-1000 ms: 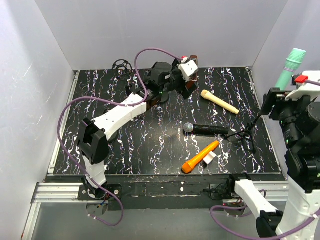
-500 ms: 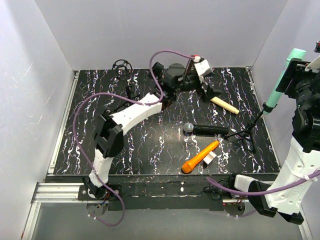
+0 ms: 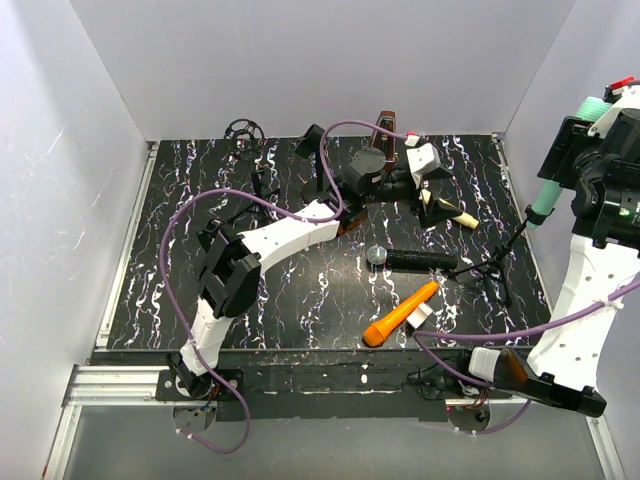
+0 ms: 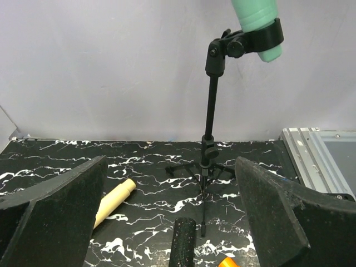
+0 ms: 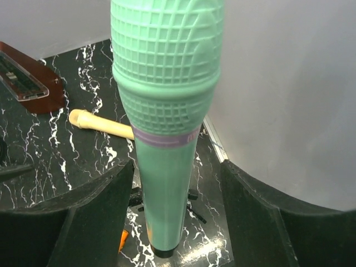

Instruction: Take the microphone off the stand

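The green microphone [image 4: 257, 22] sits tilted in the clip of a black tripod stand [image 4: 210, 139] at the table's right edge. In the top view its lower end [image 3: 545, 198] shows above the stand's legs [image 3: 490, 270]. My right gripper [image 5: 175, 178] is open, one finger on each side of the microphone's body [image 5: 167, 167], with a gap on both sides. It also shows in the top view [image 3: 572, 160]. My left gripper [image 4: 172, 183] is open and empty. It is held well above the table's back middle [image 3: 433, 200] and faces the stand from a distance.
A black microphone [image 3: 415, 259], an orange one [image 3: 400, 313] and a cream one [image 3: 455, 213] lie on the marbled table, with a small white block [image 3: 420, 315] by the orange one. A brown object [image 3: 385, 130] and a black ring [image 3: 241, 131] stand at the back.
My left arm has stretched to the right toward the stand. My right arm has swung up, so its open fingers now flank the green microphone.
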Robot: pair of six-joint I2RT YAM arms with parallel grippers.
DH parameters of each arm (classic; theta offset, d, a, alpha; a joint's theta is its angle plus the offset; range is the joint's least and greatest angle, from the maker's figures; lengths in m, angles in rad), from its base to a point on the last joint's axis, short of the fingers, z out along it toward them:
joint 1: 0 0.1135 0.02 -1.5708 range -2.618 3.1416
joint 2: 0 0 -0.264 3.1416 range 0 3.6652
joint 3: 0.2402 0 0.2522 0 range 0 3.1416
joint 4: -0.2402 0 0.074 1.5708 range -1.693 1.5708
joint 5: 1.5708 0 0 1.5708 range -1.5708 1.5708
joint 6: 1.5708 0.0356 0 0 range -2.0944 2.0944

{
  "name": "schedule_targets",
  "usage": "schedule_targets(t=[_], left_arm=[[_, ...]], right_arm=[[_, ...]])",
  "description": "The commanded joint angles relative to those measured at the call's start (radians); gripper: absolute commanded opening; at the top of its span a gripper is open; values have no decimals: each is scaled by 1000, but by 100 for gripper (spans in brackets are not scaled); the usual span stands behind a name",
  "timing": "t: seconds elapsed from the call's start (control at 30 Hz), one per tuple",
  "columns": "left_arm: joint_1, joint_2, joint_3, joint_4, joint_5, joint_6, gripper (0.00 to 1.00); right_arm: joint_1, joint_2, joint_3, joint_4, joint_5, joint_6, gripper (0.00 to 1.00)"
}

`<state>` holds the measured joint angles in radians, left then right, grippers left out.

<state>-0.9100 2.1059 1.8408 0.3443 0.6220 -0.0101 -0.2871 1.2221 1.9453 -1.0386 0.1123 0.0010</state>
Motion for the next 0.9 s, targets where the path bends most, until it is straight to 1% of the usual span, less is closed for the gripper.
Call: schedule_targets(t=[0.0, 0.07, 0.13, 0.17, 0.27, 0.3, 0.4, 0.43, 0.47, 0.63, 0.77, 0.87], left_arm=[[-21, 0, 49, 38, -1, -24, 98], [-26, 12, 67, 29, -11, -22, 98], [-29, 19, 77, 24, -19, -19, 98], [-29, 25, 78, 19, -22, -16, 98], [-30, 26, 77, 6, -24, -14, 98], [-30, 23, 75, 1, -25, -17, 98], [-30, 16, 67, -13, -24, -24, 98], [-30, 13, 63, -14, -22, -25, 98], [-30, 11, 61, -16, -22, -25, 98], [-30, 9, 64, -18, -19, -27, 98], [-30, 9, 58, -27, -18, -14, 98], [-30, 5, 54, -34, -21, -16, 98]], right_arm=[[-9, -7, -23, 146, -37, 4, 67], [-11, 4, -16, 153, -43, 4, 60], [-11, 2, -25, 170, -48, 4, 50], [-11, -4, -34, 184, -48, 4, 43], [-12, -27, -74, 221, -60, 2, 31], [-12, -36, -86, 239, -56, -25, 26], [-12, -47, -109, 276, -48, -27, 12], [-14, -49, -109, 288, -46, -27, 5], [-14, -46, -106, 298, -45, -24, 1], [-14, -26, -59, 344, -74, -15, 1], [-14, -30, -42, 376, -210, -9, 1], [-14, -39, -52, 399, -246, -7, 1]])
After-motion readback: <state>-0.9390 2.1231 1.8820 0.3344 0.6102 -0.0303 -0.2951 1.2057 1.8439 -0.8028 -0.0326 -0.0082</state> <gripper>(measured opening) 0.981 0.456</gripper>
